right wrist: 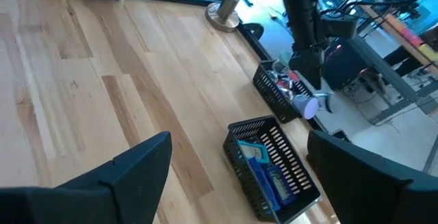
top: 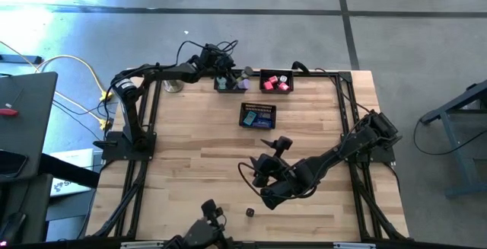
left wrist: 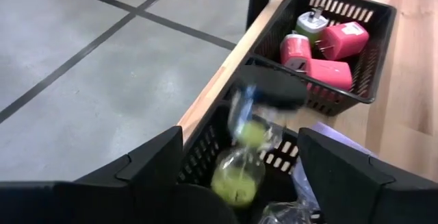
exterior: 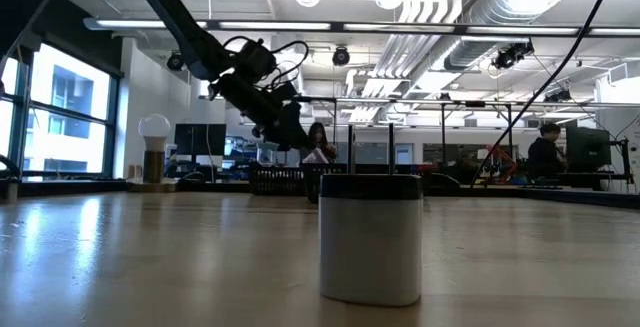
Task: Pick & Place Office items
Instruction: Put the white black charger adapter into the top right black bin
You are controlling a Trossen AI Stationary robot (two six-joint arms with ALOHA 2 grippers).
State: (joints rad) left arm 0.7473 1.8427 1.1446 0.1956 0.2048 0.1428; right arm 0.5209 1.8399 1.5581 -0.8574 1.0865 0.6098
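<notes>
My left gripper (left wrist: 241, 138) is open over the far-left black mesh tray (top: 228, 86) at the table's far edge. Between its fingers, touching neither, a small sand timer (left wrist: 248, 145) with green sand and a black cap shows blurred and tilted. Its lower bulb is inside that tray. A lavender roll (right wrist: 306, 105) lies at the tray's right end. Pink-red cubes (left wrist: 321, 53) fill the neighbouring tray (top: 275, 81). Dark blue blocks (right wrist: 268, 169) lie in a third tray (top: 257, 116). My right gripper (top: 277, 142) hovers open mid-table with nothing between its fingers. A black-topped white charger plug stands near the front edge.
A white ball lamp on a metal base (top: 173, 86) stands at the far edge, left of the trays. The low camera's mount (top: 209, 211) sits at the front edge beside the charger plug. Bare wood (top: 190, 150) spreads between the left arm's base and my right gripper.
</notes>
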